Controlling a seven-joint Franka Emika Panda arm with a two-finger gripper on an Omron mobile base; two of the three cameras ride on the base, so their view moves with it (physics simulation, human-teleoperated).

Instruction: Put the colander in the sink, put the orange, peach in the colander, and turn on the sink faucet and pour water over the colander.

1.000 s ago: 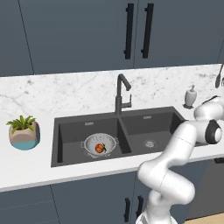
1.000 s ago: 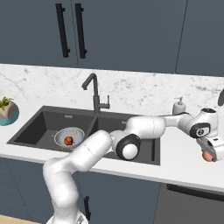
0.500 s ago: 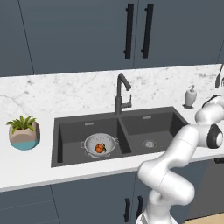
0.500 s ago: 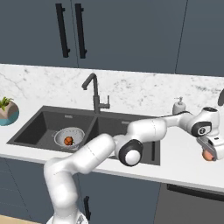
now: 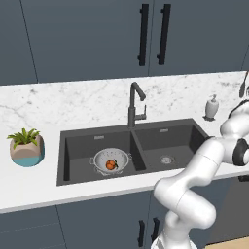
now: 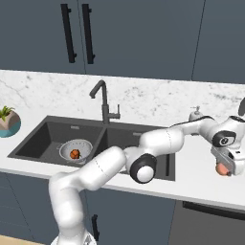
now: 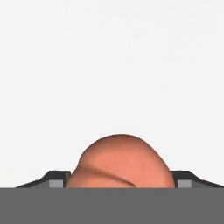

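The silver perforated colander (image 5: 111, 160) (image 6: 75, 149) sits in the left basin of the dark sink (image 5: 170, 133) (image 6: 48, 129), and the orange (image 5: 111, 165) (image 6: 74, 154) lies inside it. Far to the right, over the white counter, my gripper (image 6: 222, 168) (image 7: 120, 179) points down and is shut on the pinkish peach (image 6: 221, 169) (image 7: 120, 162), which fills the gap between the two finger tips. The dark gooseneck faucet (image 5: 135, 104) (image 6: 102, 100) stands behind the divider between the basins; no water runs from it.
A white soap dispenser (image 5: 211, 106) (image 6: 194, 114) stands on the counter behind the sink's right end, close to my forearm. A potted plant (image 5: 26, 146) (image 6: 7, 120) sits at the far left. Dark cabinets hang above the marble backsplash.
The jaws have closed in onto the peach. The arm's stance has hardly shifted, and the colander and orange have stayed put.
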